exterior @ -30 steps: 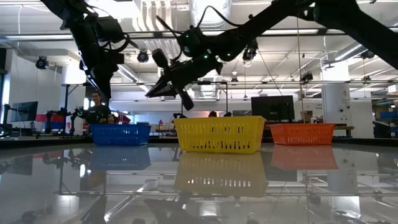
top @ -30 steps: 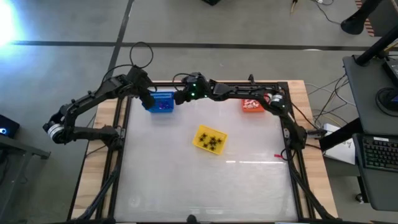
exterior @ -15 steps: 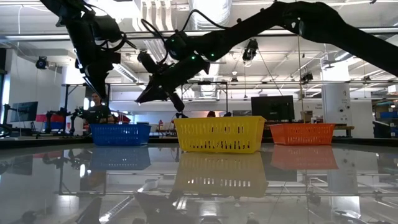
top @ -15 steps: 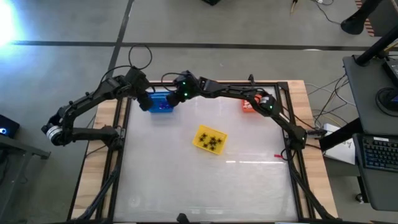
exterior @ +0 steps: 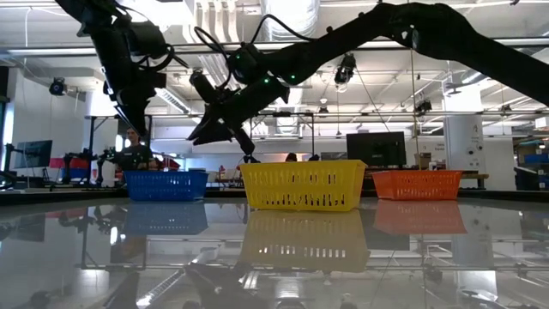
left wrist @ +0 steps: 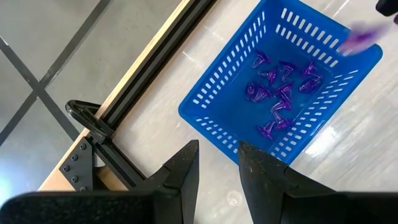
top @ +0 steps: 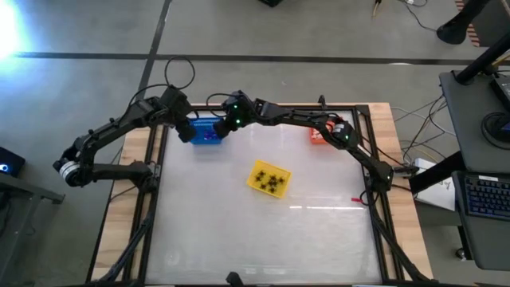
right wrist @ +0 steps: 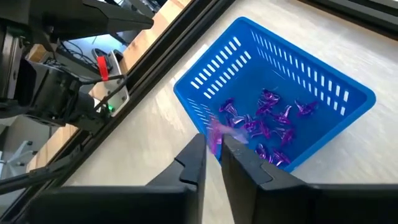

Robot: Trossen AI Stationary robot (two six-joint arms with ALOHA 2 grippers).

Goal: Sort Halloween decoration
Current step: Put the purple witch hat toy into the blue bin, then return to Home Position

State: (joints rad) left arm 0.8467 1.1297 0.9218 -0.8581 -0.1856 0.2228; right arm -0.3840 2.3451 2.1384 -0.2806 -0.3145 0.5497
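Right gripper (right wrist: 212,163): we see it above the blue basket (top: 209,131) at the table's far left, its fingers only a narrow gap apart. A blurred purple piece (right wrist: 216,138) shows just past the fingertips, over the basket's near rim; we cannot tell whether the fingers are touching it.
Left gripper (left wrist: 216,163): we see it raised near the same basket, on the side toward the table's left edge, fingers a modest gap apart with nothing between them.
Blue basket: we find a cluster of purple bits (left wrist: 278,99) lying on its floor. In the left wrist view a blurred purple streak (left wrist: 359,38) shows over the far rim.
Yellow basket (top: 268,178): we see it near the table's middle, with black spider shapes (top: 273,183) inside.
Orange basket (top: 319,135): we see it at the far right, partly covered by the right arm, with white bits (top: 321,132) in it.
Baskets in the low view: we see them in a row, blue, yellow, orange, standing apart.
Background: we see a person (exterior: 135,148) behind the blue basket, far across the room.
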